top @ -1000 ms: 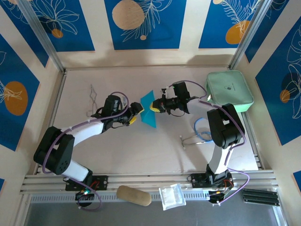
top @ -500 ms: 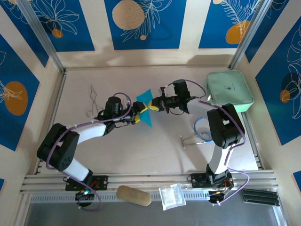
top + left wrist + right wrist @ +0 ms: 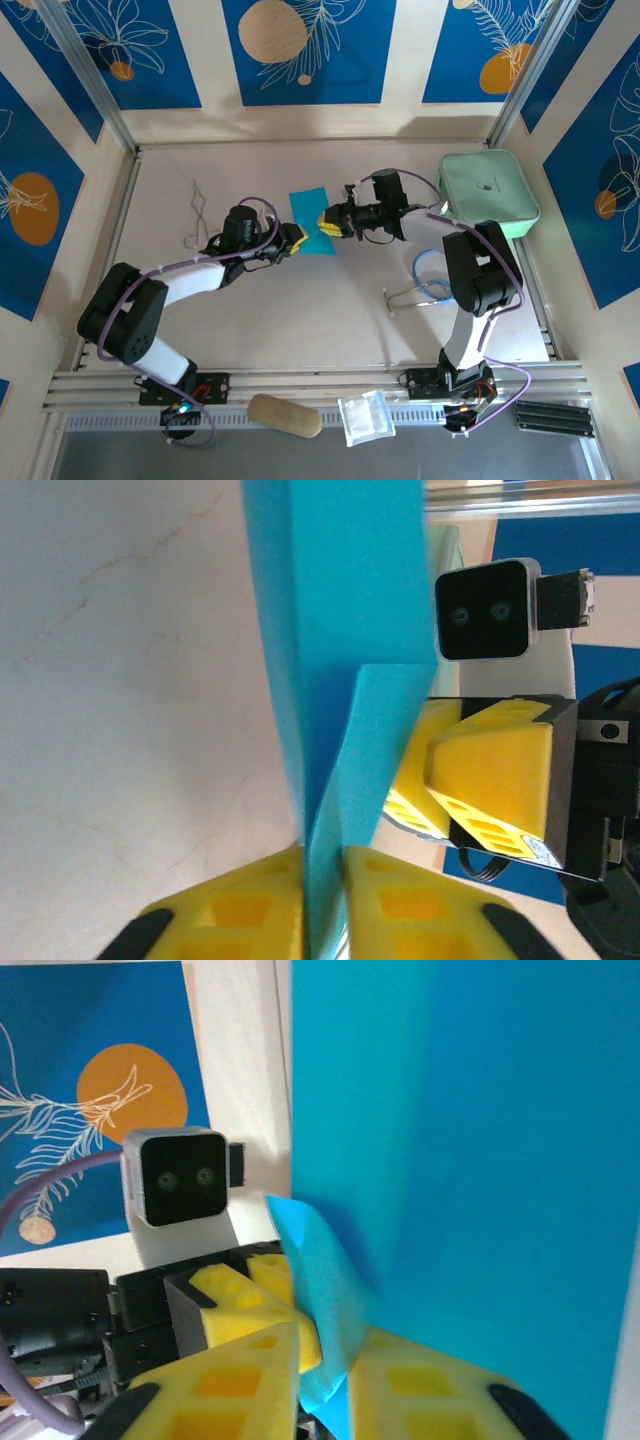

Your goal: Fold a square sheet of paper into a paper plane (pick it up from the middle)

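One teal paper sheet (image 3: pixel 308 203), two grippers (image 3: pixel 292 238) (image 3: pixel 326 218), one mint-green pouch (image 3: pixel 488 190), one clear plastic bag (image 3: pixel 364 417)

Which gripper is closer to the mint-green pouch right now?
Right. The right gripper sits at the right edge of the square sheet of paper, on the side toward the mint-green pouch; the left gripper sits at its lower left, farther off.
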{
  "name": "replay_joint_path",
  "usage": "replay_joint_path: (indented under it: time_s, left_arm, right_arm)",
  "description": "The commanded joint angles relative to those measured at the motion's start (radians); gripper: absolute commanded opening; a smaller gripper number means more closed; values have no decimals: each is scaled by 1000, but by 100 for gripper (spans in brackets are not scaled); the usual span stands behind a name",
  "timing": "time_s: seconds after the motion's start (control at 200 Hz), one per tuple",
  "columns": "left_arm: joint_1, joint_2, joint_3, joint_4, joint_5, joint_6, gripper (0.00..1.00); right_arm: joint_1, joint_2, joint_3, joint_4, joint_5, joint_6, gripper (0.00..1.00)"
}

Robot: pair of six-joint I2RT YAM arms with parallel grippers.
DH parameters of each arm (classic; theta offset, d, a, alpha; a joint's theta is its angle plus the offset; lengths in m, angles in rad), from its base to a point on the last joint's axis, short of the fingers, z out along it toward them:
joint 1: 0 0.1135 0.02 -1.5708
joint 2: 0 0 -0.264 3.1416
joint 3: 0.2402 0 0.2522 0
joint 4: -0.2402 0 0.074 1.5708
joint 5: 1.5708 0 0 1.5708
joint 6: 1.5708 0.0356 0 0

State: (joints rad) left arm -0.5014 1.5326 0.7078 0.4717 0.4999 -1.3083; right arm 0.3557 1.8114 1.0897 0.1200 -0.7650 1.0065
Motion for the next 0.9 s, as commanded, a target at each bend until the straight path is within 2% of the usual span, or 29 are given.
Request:
replay_joint_path:
  time_s: [0.0,0.13,0.205,0.36,0.51,0.675,0.895]
  left_arm:
    - [8,-34,9,-53,-13,25,10]
    - [16,-64,49,-226,-43,123,5]
    - [17,-89,109,-423,-91,231,4]
    - [4,-96,327,-942,-336,505,5]
    - [-64,-10,573,-1317,-657,664,5]
    - [-151,161,813,-1617,-1006,692,5]
    - [-239,374,990,-1757,-1177,640,4]
  right_arm:
    - [-22,-63,-5,-115,47,-67,31]
    - [-61,-108,9,-256,167,-164,45]
    - [-81,-137,29,-343,258,-235,50]
    - [-97,-224,32,-414,464,-353,64]
    - [-101,-254,40,-437,553,-400,67]
    - [-119,-262,38,-447,581,-404,67]
    - [-162,-295,7,-423,593,-375,67]
